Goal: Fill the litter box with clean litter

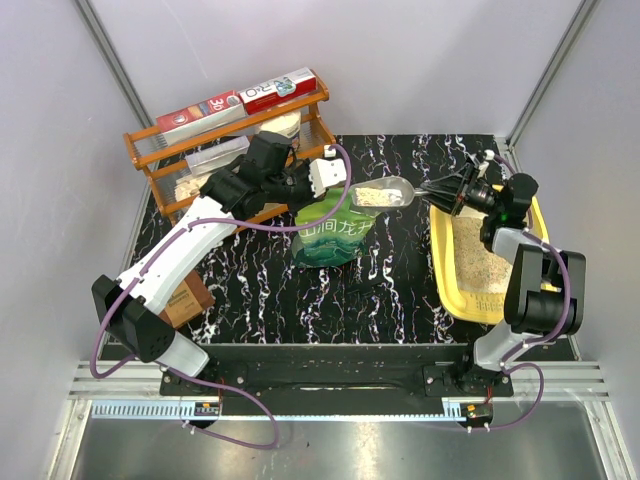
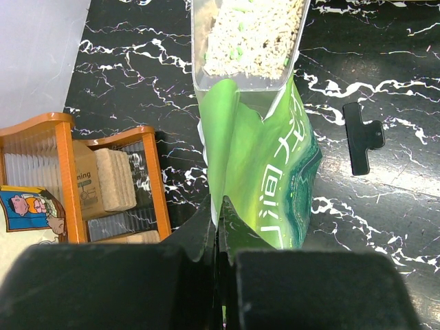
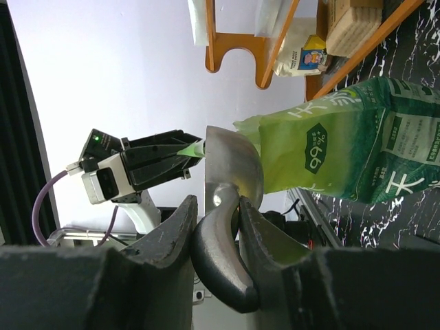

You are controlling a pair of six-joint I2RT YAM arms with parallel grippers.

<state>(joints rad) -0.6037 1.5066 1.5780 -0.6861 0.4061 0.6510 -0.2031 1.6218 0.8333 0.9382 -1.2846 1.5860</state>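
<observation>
The green pouch (image 1: 335, 235) stands mid-table, and my left gripper (image 1: 322, 188) is shut on its top edge. In the left wrist view the jaws (image 2: 221, 223) pinch the pouch's (image 2: 268, 179) rim. My right gripper (image 1: 443, 192) is shut on the handle of the grey scoop (image 1: 388, 193). The scoop hovers over the pouch mouth, heaped with clean litter (image 1: 376, 196). In the right wrist view the fingers (image 3: 216, 206) clamp the scoop's handle (image 3: 223, 254). The yellow litter box (image 1: 462, 306) lies at the right with some litter (image 1: 480, 262) in it, partly hidden by the right arm.
An orange wire rack (image 1: 230, 140) with boxes stands at the back left, close behind the left arm. A black clip (image 2: 363, 137) lies on the marble table in front of the pouch. A brown box (image 1: 187, 297) sits by the left arm's base.
</observation>
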